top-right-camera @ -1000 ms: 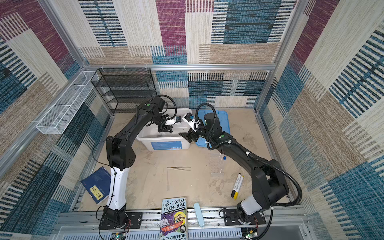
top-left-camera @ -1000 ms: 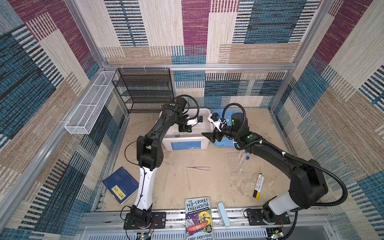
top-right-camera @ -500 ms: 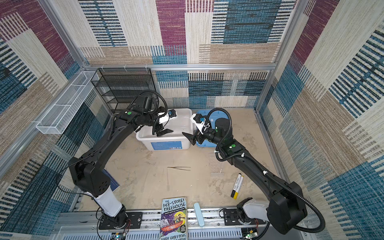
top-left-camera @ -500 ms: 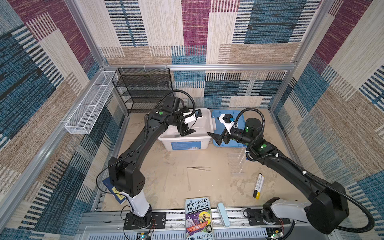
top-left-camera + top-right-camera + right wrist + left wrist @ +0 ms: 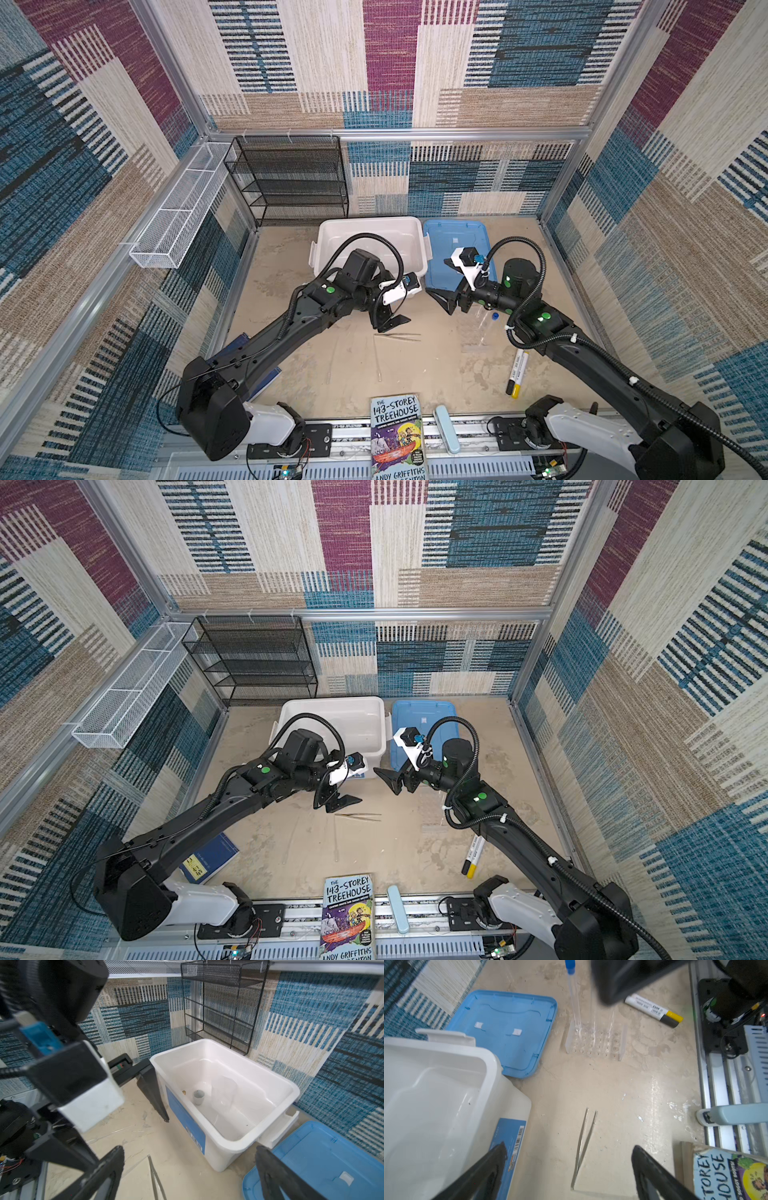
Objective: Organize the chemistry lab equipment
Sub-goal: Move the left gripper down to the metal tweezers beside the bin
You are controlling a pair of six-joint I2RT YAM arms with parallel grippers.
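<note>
**Both top views and both wrist views.** Two black arms reach over a mottled, sandy-beige table (image 5: 415, 374).

- **Left gripper** (image 5: 569, 1153): it hangs with its wedge-shaped black fingers spread wide and nothing between them.
- **Metal tweezers** (image 5: 584, 1142): a slim V of dull steel, they lie flat on the table below the left gripper, near the white bin (image 5: 489, 1060).
- **Right gripper** (image 5: 189, 1153): it is likewise spread and empty, and is held near the front edge of the blue lid (image 5: 508, 1012).
- **White bin:** it is smooth, glossy moulded plastic with a rounded rim and a blue label.
- **Small grey dish** (image 5: 198, 1097): a short matte cup, it stands upright inside the bin.
- **Clear straight-sided beaker** (image 5: 224, 1091): it stands just beside the dish, and its outline is faint.
- **Blue lid:** it has a raised edge and lies flat beside the bin.
- **Clear rack** (image 5: 593, 1045): a perforated transparent block, it stands near the lid.
- **Blue-capped clear tube** (image 5: 574, 1001): one stands upright in the rack. The other clear shafts beside it have their tops hidden.
- **Thin glass sticks** (image 5: 377, 361): they lie on the table near the tweezers.
</note>
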